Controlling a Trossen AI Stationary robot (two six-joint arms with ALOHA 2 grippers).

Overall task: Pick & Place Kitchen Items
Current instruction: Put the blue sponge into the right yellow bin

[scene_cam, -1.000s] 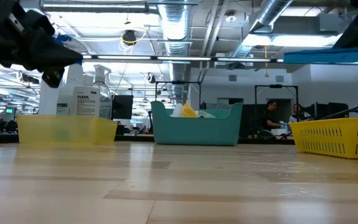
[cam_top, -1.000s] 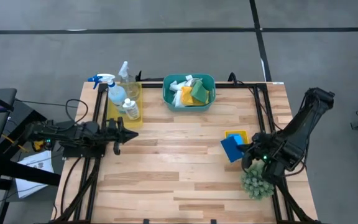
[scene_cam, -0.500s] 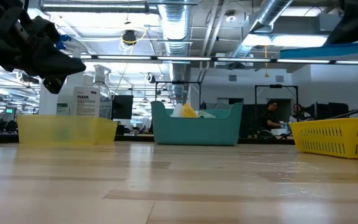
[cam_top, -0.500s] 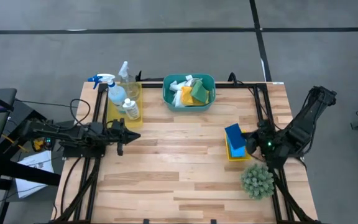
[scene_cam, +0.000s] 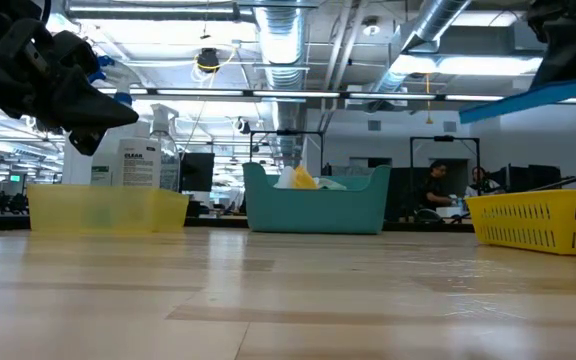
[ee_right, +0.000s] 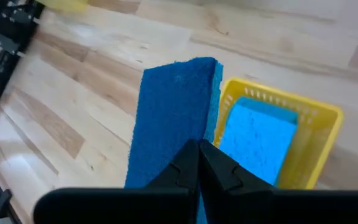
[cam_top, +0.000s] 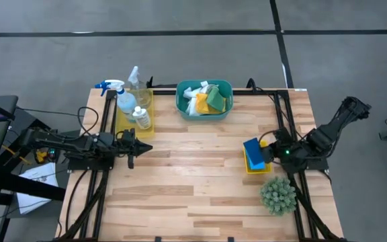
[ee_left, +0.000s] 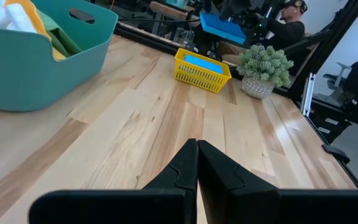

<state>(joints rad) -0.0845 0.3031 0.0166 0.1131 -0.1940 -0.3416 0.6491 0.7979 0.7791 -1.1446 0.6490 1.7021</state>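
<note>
The table (cam_top: 200, 195) is carrying a yellow tray (cam_top: 123, 126) at its far left corner, a teal basin (cam_top: 204, 115) at the middle of the far edge, a small yellow basket (cam_top: 258, 168) toward the right, and a spiky plant (cam_top: 278, 195) just beside that basket on the near side; in the tray the spray bottle (cam_top: 121, 96), the clear bottle (cam_top: 137, 82) and the small white bottle (cam_top: 141, 118) are standing upright close together; in the basin the white, yellow and green cloths (cam_top: 205, 97) are lying bunched; in the low view people are sitting at desks in the room behind.

The left gripper (cam_top: 144, 147) is hanging above bare wood just on the near side of the tray, its fingers pressed together and holding nothing; the bottles are sitting just beyond it toward the far edge, and the basin is lying farther off to its right.

The right gripper (cam_top: 266, 152) is hovering over the basket with its fingers clamped on the dark sponge (ee_right: 174, 118); the sponge is sticking out ahead of the tips, tilted, partly over the basket's left rim and the wood beside it; the light sponge (ee_right: 261, 137) is lying flat inside the basket, directly under and beside the held one; the plant is standing close by, clear of the gripper.
</note>
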